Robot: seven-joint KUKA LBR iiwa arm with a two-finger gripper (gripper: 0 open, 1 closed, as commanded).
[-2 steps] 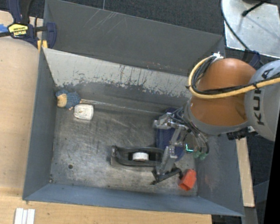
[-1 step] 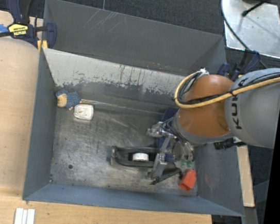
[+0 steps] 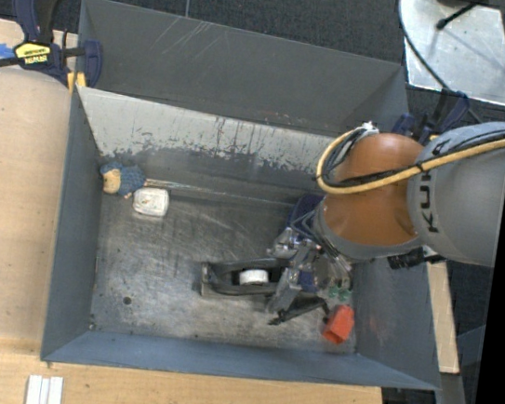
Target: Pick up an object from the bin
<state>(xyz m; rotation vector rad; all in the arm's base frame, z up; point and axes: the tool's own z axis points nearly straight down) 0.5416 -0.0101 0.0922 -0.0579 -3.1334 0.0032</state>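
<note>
Grey metal walls of the bin (image 3: 79, 217) slope down to a scuffed, scratched floor. On that floor, right of centre and towards the near wall, lies a long black object (image 3: 227, 278) with a white patch on its middle. The hand (image 3: 293, 297) is low over this object's right end, touching or just above it; whether it is released or clenched cannot be told. Just right of the hand, by the right wall, sits a small orange-red block (image 3: 338, 325). Well apart, at the far left of the floor, a pale crumpled lump (image 3: 150, 201) lies beside a small tan piece (image 3: 111, 179). Above the hand bulges the arm's orange cover (image 3: 372, 191).
</note>
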